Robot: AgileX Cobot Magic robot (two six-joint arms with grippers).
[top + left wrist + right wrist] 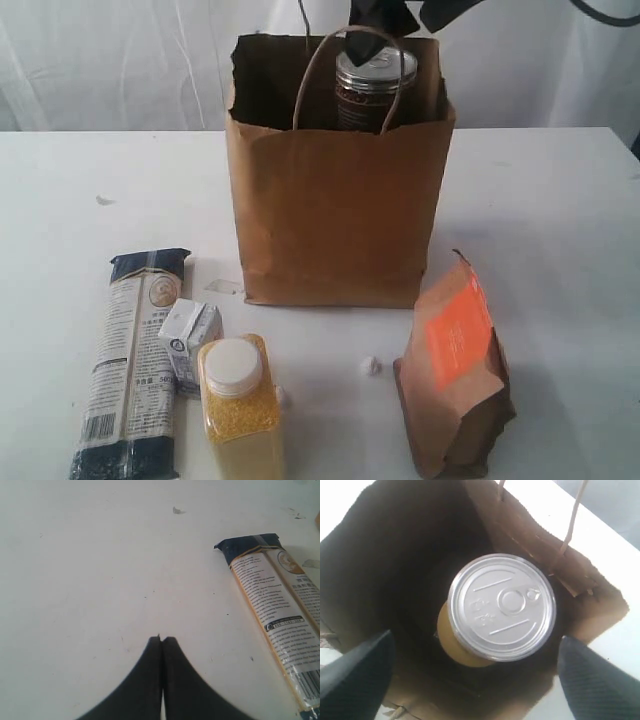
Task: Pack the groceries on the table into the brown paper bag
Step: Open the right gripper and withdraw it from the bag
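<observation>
Backdrop: pale draped cloth behind a flat white bench (pixel 560 200) with a few small marks and one white crumb (pixel 370 366).
Bags: one brown paper bag (pixel 340 220), upright at the back centre. Its mouth is open, its kraft walls are creased, and a thin twisted-cord handle (pixel 573 512) loops up from its rim.
Groceries out on the bench: four, all in front of the bag.
Left group: one long dark-blue pasta packet (pixel 135 370) lies flat, glossy film with a pale printed panel. One small white carton (pixel 190 338) sits just beside it. One yellow-grain jar (pixel 243 415), clear squarish body and white cap, is right against the carton.
Right front: one brown pouch (pixel 455 375) with an orange label, crinkled, top folded, leaning slightly, well apart from the left group.
Groceries in the bag: one silver-topped tin (pixel 501 606), round with a ring-pull lid, its top about level with the bag's mouth. A rounded gold edge (pixel 451 642) shows beneath it in shadow.
Right tool (pixel 475 640): straight above the bag's mouth, pointing down. Its two dark textured fingers (pixel 600 680) are spread wide either side of the tin, with a gap on both sides, gripping nothing.
Left tool (pixel 161 641): low over bare bench, black fingers pressed together tip to tip, empty. The pasta packet's end lies near it, not touching.
</observation>
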